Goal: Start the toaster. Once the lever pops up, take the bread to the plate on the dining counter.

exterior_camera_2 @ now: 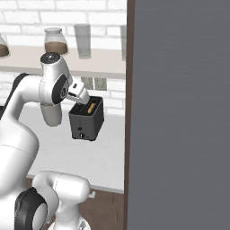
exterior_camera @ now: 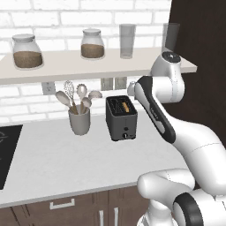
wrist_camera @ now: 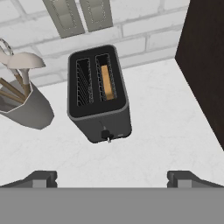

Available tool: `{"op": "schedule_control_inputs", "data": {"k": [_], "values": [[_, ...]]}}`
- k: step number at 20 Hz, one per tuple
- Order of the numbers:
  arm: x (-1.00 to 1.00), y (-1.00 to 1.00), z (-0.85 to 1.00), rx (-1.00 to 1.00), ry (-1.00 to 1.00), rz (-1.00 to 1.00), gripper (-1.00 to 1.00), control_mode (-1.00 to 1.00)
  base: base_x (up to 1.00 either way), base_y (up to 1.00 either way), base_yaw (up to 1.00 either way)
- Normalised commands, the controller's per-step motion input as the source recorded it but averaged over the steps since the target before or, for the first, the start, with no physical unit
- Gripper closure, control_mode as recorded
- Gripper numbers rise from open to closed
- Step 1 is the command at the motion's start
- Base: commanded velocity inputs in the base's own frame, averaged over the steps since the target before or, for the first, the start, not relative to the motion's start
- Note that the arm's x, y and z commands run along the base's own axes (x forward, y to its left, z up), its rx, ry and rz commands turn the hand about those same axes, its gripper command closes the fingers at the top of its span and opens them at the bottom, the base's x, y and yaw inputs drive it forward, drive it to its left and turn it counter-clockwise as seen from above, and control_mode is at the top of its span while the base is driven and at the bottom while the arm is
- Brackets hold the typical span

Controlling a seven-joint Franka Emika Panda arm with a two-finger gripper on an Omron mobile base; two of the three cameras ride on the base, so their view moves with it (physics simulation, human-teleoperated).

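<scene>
In the left base view, the small boxy dark grey two-slot toaster stands on the light grey worktop in front of the white brick wall, its narrow knob face turned toward the camera. The golden-brown edge of the squarish bread slice shows in the right-hand slot. Just to the left stands a grey utensil crock holding pale spoons and a whisk. A black cooktop lies at the far left edge of the worktop. On the pale shelf above sit two glass jars with brown contents and an empty clear tumbler. The white arm rises at the right and hides its own hand.

In the right base view, the toaster sits near a tall dark wood cabinet side, the bread in the slot nearer that cabinet. The hand hangs above the worktop in front of the toaster's knob face, apart from it.

In the hand view, the camera looks down on the toaster; the bread sits deep in the right slot, and the tiny knob shows low on the front face. The crock stands to the left. The two-finger gripper has its dark fingertips spread wide apart, holding nothing, above bare worktop short of the toaster.
</scene>
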Motion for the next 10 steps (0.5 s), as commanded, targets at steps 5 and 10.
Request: {"op": "schedule_control_inputs", "data": {"k": [5,10], "values": [[0.00,0.00,0.00,0.00,0.00,0.00,-1.00,-1.00,0.00,0.00,0.00],[0.00,0.00,0.00,0.00,0.00,0.00,-1.00,-1.00,0.00,0.00,0.00]]}}
